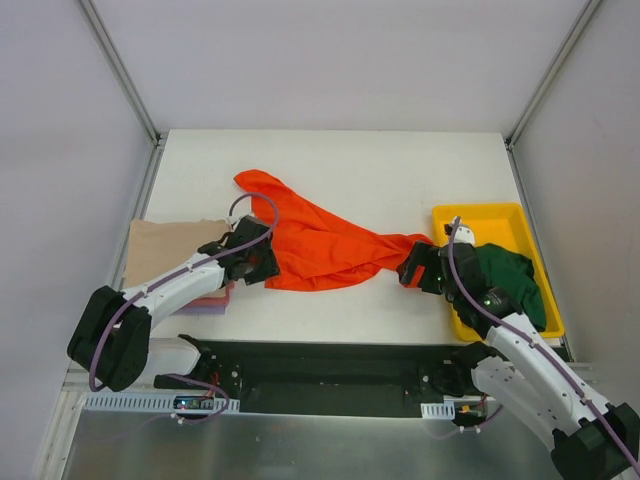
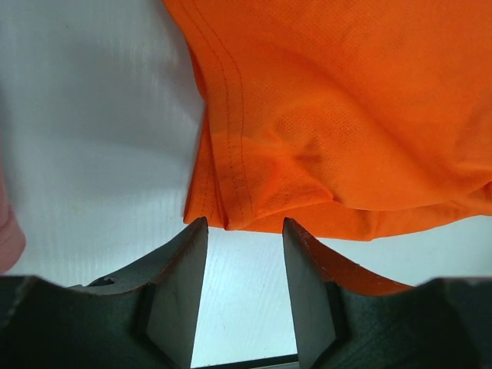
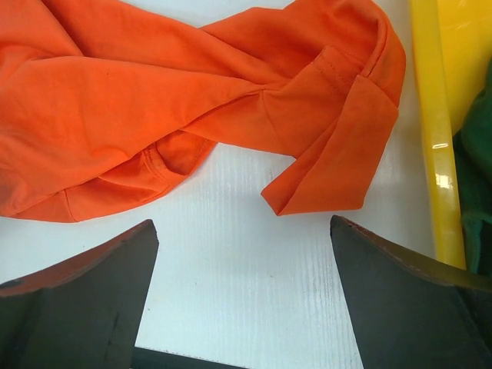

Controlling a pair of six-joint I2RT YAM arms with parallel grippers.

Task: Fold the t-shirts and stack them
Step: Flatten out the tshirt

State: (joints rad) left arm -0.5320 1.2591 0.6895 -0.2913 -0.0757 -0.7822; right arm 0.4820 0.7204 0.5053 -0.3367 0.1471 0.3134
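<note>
The left gripper (image 2: 244, 224), narrow but empty, and the right gripper (image 3: 242, 224), wide open, flank both ends of the orange shirt (image 1: 320, 250), probably to pull it flat for folding.

A robot lab bench, boxed in as a test cell.
A left arm (image 1: 175, 283) and a right arm (image 1: 530, 350), white and black, stand bolted on a black rail (image 1: 330, 375) at the near edge of a plain white table (image 1: 380, 160). Blank white panels (image 1: 330, 60) and grey metal posts (image 1: 120, 65) wall in its sides and back, and a bare metal sheet (image 1: 330, 445) lies in front of the rail.
</note>
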